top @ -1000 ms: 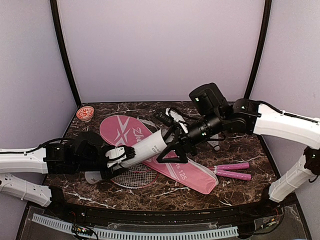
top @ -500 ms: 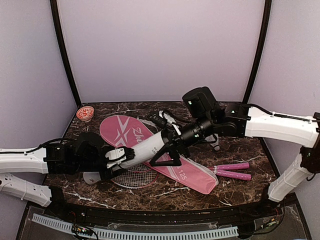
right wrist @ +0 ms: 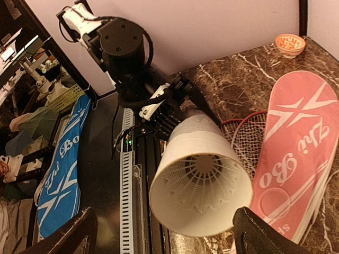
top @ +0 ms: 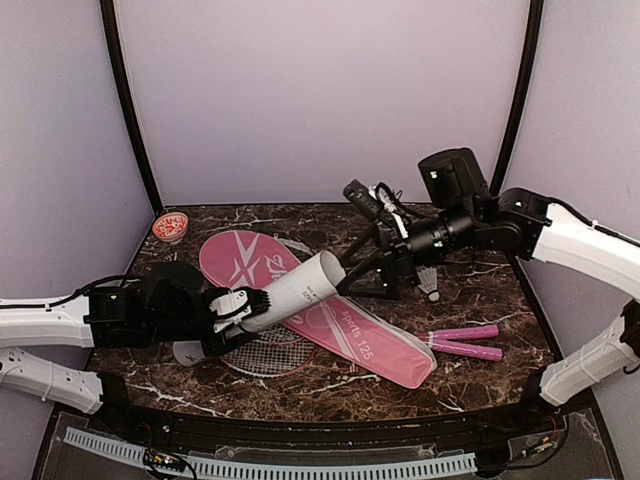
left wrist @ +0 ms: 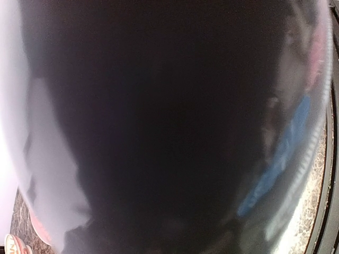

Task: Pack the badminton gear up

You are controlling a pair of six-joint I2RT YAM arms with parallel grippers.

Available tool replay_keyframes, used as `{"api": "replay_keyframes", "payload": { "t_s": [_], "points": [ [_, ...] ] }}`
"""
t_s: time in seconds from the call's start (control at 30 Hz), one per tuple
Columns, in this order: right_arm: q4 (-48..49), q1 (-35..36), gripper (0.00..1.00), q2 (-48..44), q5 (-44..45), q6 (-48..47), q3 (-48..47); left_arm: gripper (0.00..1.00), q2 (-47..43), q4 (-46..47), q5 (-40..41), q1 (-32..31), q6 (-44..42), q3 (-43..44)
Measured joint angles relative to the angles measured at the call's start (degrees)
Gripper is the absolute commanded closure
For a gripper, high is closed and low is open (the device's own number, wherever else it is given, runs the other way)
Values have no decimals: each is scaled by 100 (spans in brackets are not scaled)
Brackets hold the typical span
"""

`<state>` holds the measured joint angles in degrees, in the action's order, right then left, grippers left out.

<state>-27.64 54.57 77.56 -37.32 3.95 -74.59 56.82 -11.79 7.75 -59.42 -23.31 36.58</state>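
My left gripper (top: 236, 312) is shut on the lower end of the long white tube (top: 303, 286), which slants up to the right over the pink bag (top: 345, 335). The left wrist view is dark, filled by the tube. In the right wrist view the tube's (right wrist: 197, 132) open mouth faces me, with a white shuttlecock (right wrist: 204, 177) seated inside. My right gripper (top: 350, 240) stands open and empty just right of the mouth. Another shuttlecock (top: 430, 286) lies on the table. The rackets' heads (top: 265, 352) lie under the bag, and their pink handles (top: 465, 342) stick out at the right.
A small red patterned bowl (top: 170, 226) sits at the table's back left corner. The marble table (top: 480, 300) is walled by purple panels on three sides. A slotted rail (top: 300, 465) runs along the near edge.
My right gripper has pulled back up and to the right, away from the tube's mouth, with its jaws wider. The left gripper and tube have stayed put.
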Motion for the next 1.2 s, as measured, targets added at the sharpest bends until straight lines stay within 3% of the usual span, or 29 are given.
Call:
{"api": "replay_keyframes", "payload": {
  "t_s": [0.23,0.43,0.7,0.93,1.2],
  "points": [
    [-144,-1270,13,-763,61,-116,170,60,-4,111,-24,0,0,0],
    [63,-2260,17,-356,1071,149,367,60,13,151,-28,0,0,0],
    [-468,-2400,19,866,3088,-118,-63,60,11,170,-31,0,17,0],
    [-605,-2691,19,1617,3230,-562,-223,60,13,188,-50,0,42,0],
    [-533,-2647,23,2802,3910,15,-992,60,11,190,-48,0,70,0]
  ]
}}
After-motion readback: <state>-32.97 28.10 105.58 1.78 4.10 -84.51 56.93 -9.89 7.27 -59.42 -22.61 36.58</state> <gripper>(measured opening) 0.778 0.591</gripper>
